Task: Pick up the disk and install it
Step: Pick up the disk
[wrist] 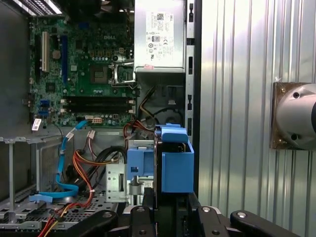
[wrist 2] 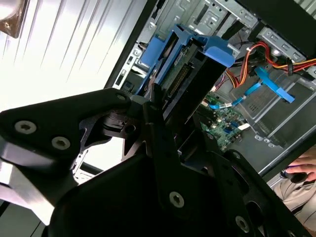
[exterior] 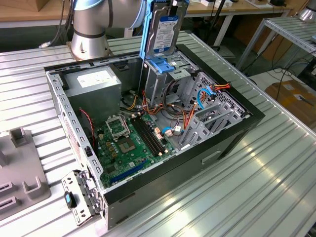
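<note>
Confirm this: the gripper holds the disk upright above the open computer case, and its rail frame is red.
Wrong colour: the exterior view shows the rail frame is blue. The gripper does hold the disk upright above the open computer case.

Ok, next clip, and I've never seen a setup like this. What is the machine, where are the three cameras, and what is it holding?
The silver column in the exterior view is a robot arm standing on a ribbed metal table. That camera watches from off the arm. The two wrist views ride on the arm and look past its black jaws. On the table lies an open computer case, with its green motherboard and grey power supply showing. A grey fixture sits at the exterior view's left. The jaws are shut on the disk, a silver drive in a blue frame, held upright over the case and not yet seated.
</note>
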